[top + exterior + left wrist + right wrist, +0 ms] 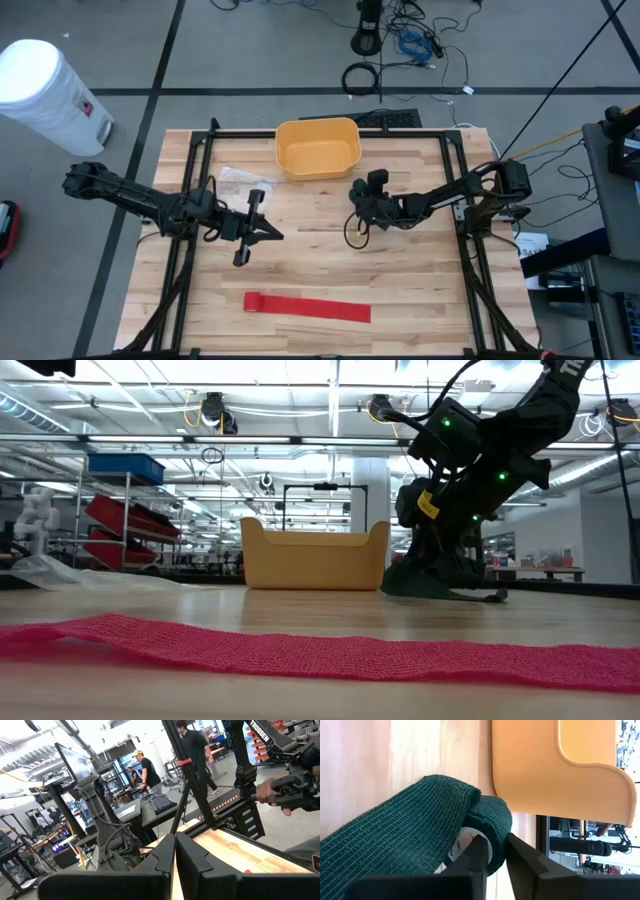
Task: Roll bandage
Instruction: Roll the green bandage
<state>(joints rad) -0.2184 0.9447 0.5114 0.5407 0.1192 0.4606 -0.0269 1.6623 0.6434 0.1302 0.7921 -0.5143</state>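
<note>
1. High view: the red bandage lies flat on the wooden table near the front edge, its long axis running left to right, with a small folded end at the left. Well apart from it, the right gripper is down at mid-table, in front of the yellow bin; the green bandage itself is too small to make out here. The left gripper hangs over the left half of the table, fingers together, nothing between them. A clear plastic bag lies beside the bin.

2. Low view: the red bandage stretches across the foreground, flat, long axis across the picture. Behind it the right arm comes down to the green bandage, which spreads dark on the tabletop just right of the yellow bin.

3. Left wrist view: the left gripper shows its two dark fingers pressed together, holding nothing. Beyond the table edge, people stand in the room.

4. Right wrist view: and here's the grip! The right gripper has its fingers pinched on the rolled end of the green bandage. The loose strip trails away flat over the wood, and the roll sits just beside the yellow bin.
</note>
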